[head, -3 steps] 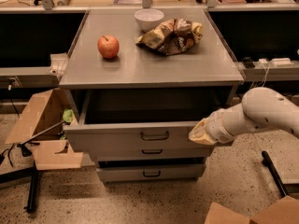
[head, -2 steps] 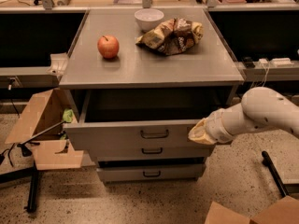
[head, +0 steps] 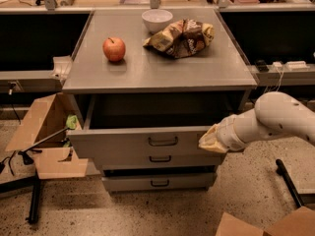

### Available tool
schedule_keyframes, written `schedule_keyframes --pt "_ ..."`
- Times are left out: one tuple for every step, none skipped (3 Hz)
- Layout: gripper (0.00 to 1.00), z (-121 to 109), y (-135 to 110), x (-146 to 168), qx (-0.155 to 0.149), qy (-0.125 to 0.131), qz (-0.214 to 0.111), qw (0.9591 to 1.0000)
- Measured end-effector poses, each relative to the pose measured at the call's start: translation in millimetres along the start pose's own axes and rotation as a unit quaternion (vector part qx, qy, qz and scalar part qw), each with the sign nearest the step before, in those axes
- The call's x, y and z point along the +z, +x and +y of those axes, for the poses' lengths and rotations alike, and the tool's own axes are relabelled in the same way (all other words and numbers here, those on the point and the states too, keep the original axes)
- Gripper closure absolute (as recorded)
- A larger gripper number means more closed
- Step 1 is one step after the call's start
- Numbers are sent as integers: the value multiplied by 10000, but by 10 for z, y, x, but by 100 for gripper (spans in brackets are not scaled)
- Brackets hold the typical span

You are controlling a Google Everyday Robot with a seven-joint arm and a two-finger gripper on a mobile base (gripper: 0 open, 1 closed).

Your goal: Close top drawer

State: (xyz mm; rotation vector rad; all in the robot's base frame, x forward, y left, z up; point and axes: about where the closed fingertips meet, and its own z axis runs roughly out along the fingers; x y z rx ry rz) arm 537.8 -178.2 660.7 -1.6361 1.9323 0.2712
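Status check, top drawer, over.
Gripper at right end of top drawer front. Drawer open, pulled out. Cardboard box left of cabinet, outside its path.

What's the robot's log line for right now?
top drawer: open, pulled out | gripper: at drawer front's right end | closing: not yet done

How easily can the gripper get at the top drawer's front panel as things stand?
Probably yes: the gripper sits at the right end of the front panel of the top drawer, and nothing stands between them.
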Motion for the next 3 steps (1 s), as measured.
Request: schedule_keyframes --pt "6 0 0 0 0 -1 0 10000" --pt "0 1 -1 1 0 -1 0 10000" --pt "0 1 -1 1 0 -1 0 10000"
